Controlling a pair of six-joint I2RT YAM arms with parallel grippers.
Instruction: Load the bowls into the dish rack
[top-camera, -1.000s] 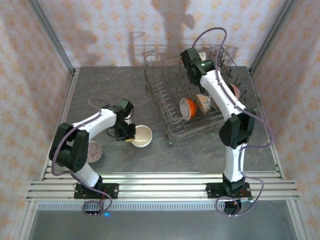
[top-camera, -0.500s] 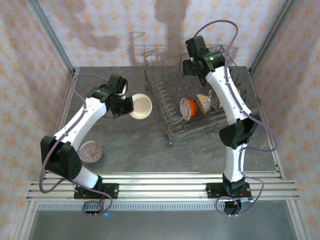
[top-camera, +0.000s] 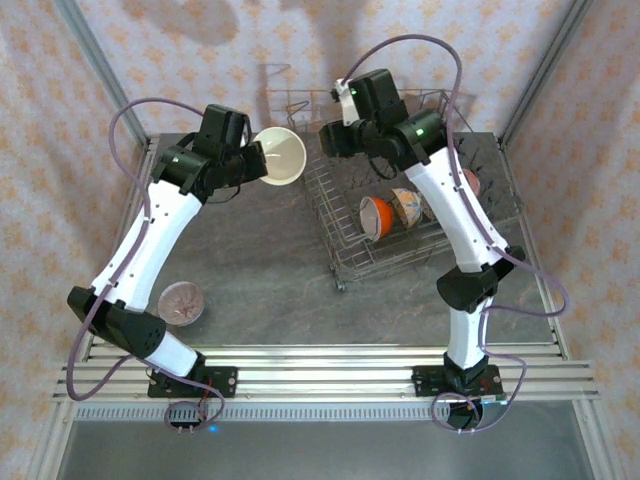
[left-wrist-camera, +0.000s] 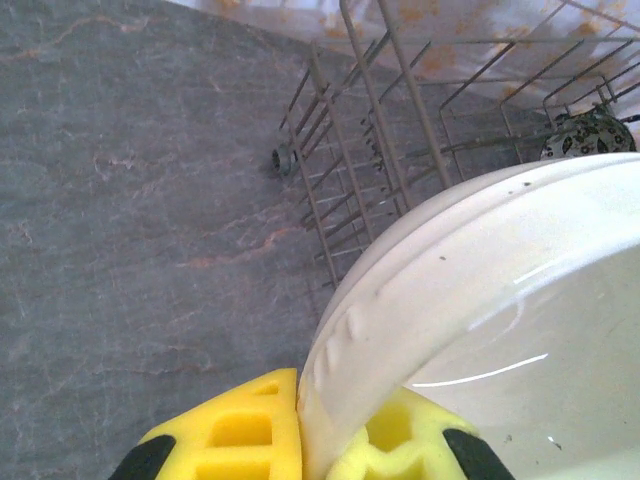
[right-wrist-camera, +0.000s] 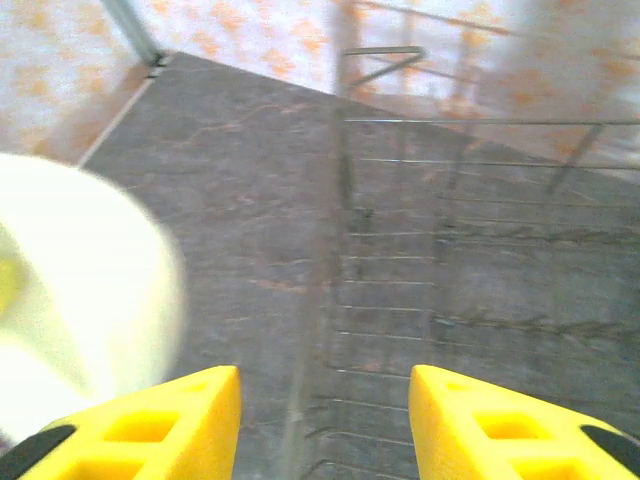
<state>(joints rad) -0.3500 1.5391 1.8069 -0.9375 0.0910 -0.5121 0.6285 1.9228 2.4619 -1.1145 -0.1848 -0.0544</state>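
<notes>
One cream-white bowl (top-camera: 283, 157), pinched by its rim in the left claw (left-wrist-camera: 320, 440), hangs above the table (top-camera: 260, 270) beside the dish rack (top-camera: 318, 205), facing the part-open right claw (right-wrist-camera: 325, 420); it should probably clear the rack's side, then go in on edge.

place: lab test booth | cues: wallpapered panels (top-camera: 200, 60), aluminium rail base (top-camera: 330, 375), stone-look tabletop (top-camera: 260, 280)

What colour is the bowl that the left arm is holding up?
Plain cream-white; the bowl shows best in the left wrist view.
</notes>
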